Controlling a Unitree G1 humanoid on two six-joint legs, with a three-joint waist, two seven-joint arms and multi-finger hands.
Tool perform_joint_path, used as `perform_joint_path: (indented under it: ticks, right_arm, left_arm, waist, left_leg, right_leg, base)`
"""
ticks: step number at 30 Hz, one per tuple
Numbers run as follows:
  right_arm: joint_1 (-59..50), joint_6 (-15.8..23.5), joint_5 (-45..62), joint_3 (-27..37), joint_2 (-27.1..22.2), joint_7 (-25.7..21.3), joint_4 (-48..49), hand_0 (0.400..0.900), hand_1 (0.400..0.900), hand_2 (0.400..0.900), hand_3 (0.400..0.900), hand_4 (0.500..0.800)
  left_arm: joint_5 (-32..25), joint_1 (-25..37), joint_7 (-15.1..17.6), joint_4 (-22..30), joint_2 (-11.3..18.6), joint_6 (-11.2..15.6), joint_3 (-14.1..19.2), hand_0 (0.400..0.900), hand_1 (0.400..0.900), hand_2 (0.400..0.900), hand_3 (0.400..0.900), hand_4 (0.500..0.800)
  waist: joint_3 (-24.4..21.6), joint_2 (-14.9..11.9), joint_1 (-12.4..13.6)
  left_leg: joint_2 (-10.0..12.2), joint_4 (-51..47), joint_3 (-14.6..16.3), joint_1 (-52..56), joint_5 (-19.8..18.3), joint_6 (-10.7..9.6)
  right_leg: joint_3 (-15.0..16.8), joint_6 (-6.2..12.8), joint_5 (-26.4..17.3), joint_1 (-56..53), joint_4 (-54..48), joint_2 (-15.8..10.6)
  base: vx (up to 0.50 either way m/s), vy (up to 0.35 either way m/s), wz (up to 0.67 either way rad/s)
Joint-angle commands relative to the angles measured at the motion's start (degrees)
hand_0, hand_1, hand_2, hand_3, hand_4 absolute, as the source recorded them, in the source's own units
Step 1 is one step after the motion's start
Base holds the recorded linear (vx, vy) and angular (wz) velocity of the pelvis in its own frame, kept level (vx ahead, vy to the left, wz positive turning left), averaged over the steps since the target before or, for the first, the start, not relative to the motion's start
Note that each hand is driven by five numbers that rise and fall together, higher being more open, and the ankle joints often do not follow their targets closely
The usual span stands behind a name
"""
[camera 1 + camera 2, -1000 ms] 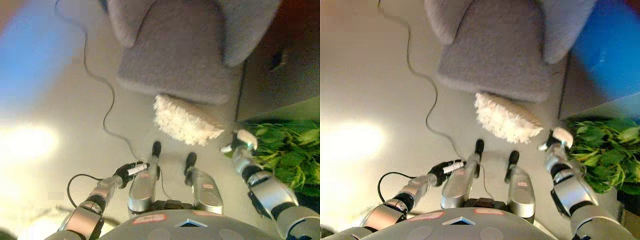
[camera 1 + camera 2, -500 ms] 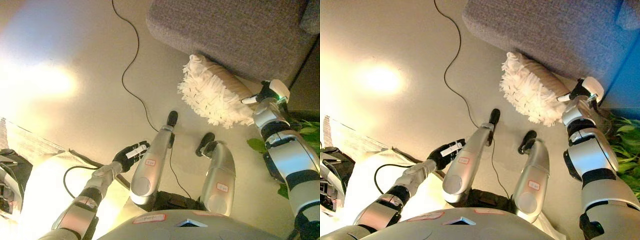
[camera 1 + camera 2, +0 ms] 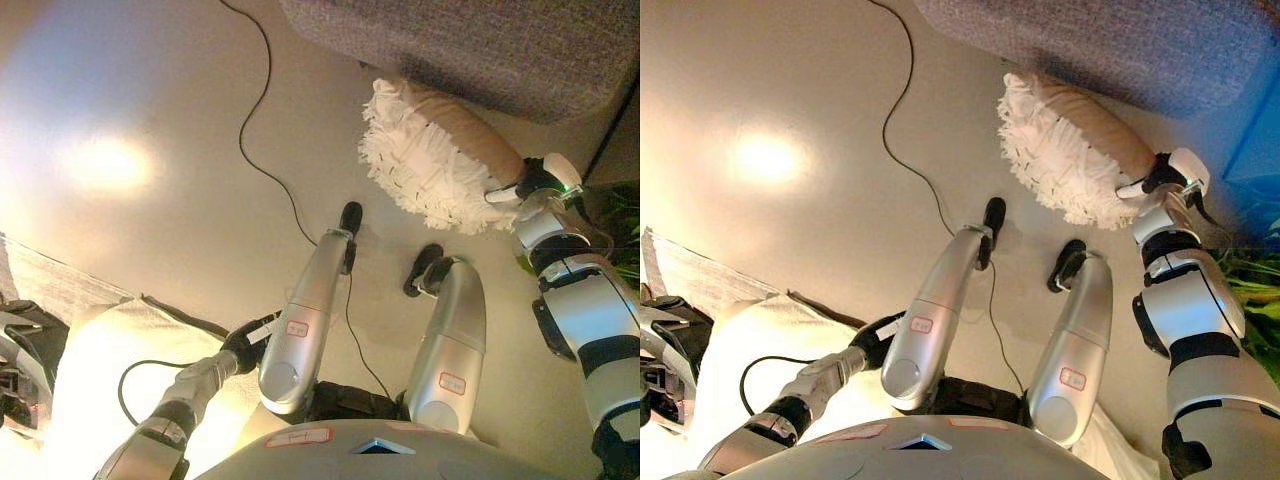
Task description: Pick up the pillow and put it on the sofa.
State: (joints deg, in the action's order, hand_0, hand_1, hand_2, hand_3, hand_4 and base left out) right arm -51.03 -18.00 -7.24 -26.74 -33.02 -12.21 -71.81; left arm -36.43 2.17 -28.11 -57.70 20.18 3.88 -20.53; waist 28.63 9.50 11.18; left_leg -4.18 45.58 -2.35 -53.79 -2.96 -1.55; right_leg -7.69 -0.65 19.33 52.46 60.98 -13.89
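Pillow: the pillow (image 3: 440,155) lies on the floor (image 3: 150,120) in the upper right of the frame, just below the front edge of the grey sofa (image 3: 480,45) – tan top face, shaggy white fringe along its lower side.
Right hand: the right hand (image 3: 1168,175) is at the pillow's right end, touching it or nearly so; whether its fingers have closed on the cloth, I cannot tell.
Left hand: the left hand (image 3: 252,340) hangs low in the lower left, apart from the pillow, beside a pale sheet on the floor (image 3: 90,370); fingers are spread open, holding nothing.
Handling: judged light and soft, likely to sag and fold when lifted by one end. The fringe is poor purchase – strands could slip. Better to pinch the stuffed tan body near a corner, or support both ends.
Change from half a second ago: the whole view has shifted, so the camera moved. Right hand remains at the pillow's right end, much as before; left hand sits lower in the frame. Pillow not lifted.
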Motion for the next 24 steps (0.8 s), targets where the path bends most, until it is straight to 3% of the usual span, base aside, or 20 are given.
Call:
perform_joint_path:
  ticks: [1, 11, 16, 21, 24]
  right_arm:
    - [-3.5, 1.3, 0.4, -3.2, -6.1, -1.6, 1.5, 0.900, 0.900, 0.900, 0.900, 0.800]
    - [-8.3, -0.9, -0.5, -5.3, -8.4, -4.1, 0.8, 0.900, 0.900, 0.900, 0.900, 0.800]
    - [-14.1, -3.0, -3.2, -8.8, -9.3, -2.4, 0.0, 0.900, 0.900, 0.900, 0.900, 0.800]
    - [-19.1, -6.5, -4.7, -13.1, -9.5, -0.6, -0.8, 0.900, 0.900, 0.900, 0.900, 0.800]
    - [-21.7, -5.8, -6.1, -14.9, -9.8, 4.7, -0.5, 0.900, 0.900, 0.900, 0.900, 0.800]
  left_arm:
    - [-3.7, -6.4, -2.7, 0.1, -0.2, 2.1, 0.4, 0.900, 0.900, 0.900, 0.900, 0.800]
    - [-7.5, -8.9, -5.9, 0.7, -0.8, 3.6, 1.4, 0.900, 0.900, 0.900, 0.900, 0.800]
    - [-9.2, -9.5, -6.2, 0.0, -0.7, 5.4, 2.1, 0.900, 0.900, 0.900, 0.900, 0.800]
    - [-9.6, -9.7, -6.3, -0.3, -0.8, 5.0, 3.1, 0.900, 0.900, 0.900, 0.900, 0.800]
    - [-9.4, -10.3, -7.1, -0.7, -0.8, 4.6, 4.1, 0.900, 0.900, 0.900, 0.900, 0.800]
  waist:
    - [1.2, 2.9, -0.8]
    - [1.2, 4.3, -0.1]
    - [1.2, 5.2, 0.4]
    - [1.2, 6.0, 1.1]
    - [1.2, 6.3, 1.6]
  left_leg:
    - [-0.9, 3.0, 5.3, 4.1, -10.4, 5.3]
    - [-0.9, 9.2, 6.1, -2.4, -11.3, 5.2]
    - [-1.1, 13.3, 6.0, -7.6, -11.6, 4.9]
    - [-1.3, 15.6, 5.7, -10.8, -11.6, 4.6]
    - [-1.3, 16.5, 5.6, -12.2, -11.5, 4.3]
  right_leg:
    - [-1.2, -3.06, 2.5, -1.8, 1.3, 3.1]
    - [-0.2, -3.51, 3.7, 4.1, 6.7, 2.6]
    - [1.4, -3.67, 4.3, 9.1, 10.6, 2.5]
    - [2.4, -3.80, 4.9, 12.5, 13.4, 2.3]
    - [2.6, -3.84, 5.1, 14.0, 14.3, 2.1]
  base:
    - [0.00, 0.043, 0.02]
    - [-0.01, 0.015, 0.05]
    - [-0.04, 0.005, 0.07]
    - [-0.04, 0.002, 0.07]
    - [0.00, 0.000, 0.00]
